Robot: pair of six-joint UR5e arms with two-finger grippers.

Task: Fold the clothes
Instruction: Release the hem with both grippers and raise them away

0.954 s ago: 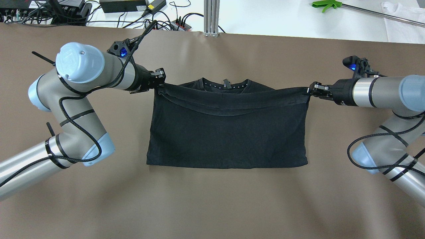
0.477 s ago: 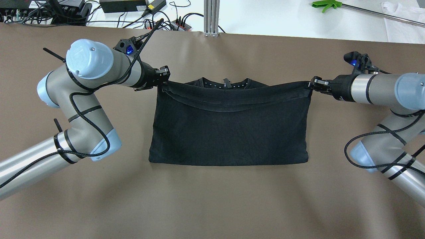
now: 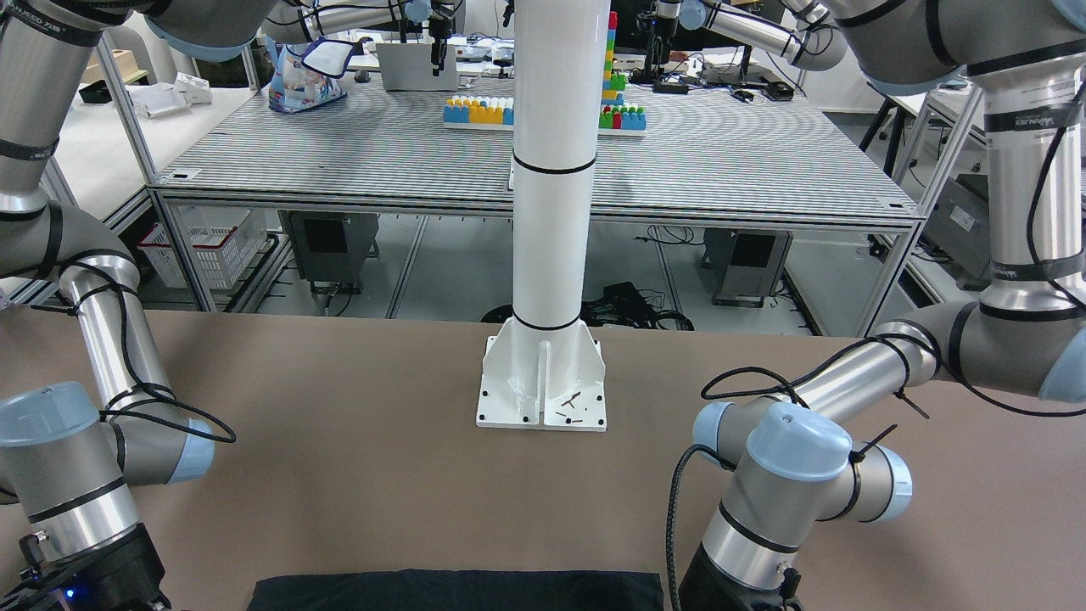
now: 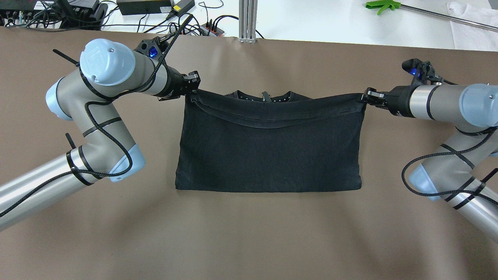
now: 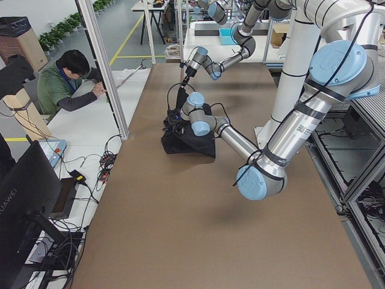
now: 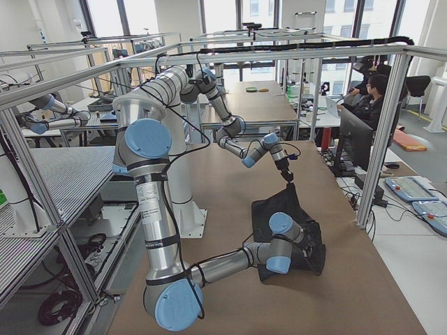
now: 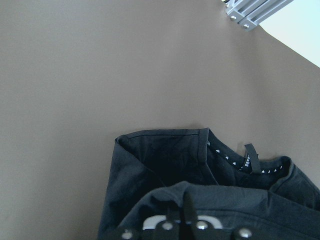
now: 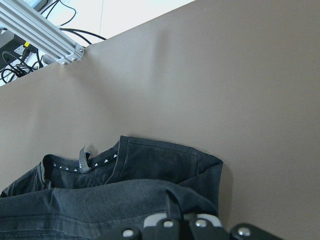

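Left pincer (image 4: 192,86) and right pincer (image 4: 366,98) each pinch the clothes (image 4: 268,155); wrists slanting down, facing each other.

The overhead camera sits high above, looking steeply down on the brown matte table (image 4: 249,233), with the black soft fabric garment (image 4: 268,155) at centre. The front-facing camera looks back from across that table: the garment shows only at 6 o'clock, the white round pillar (image 3: 551,170) at 12. The side cameras stand far off at the table's ends, looking along it. Each wrist camera hangs close over the garment's edge, facing the silver aluminium rail (image 7: 246,14), which the overhead view has at 12 o'clock.
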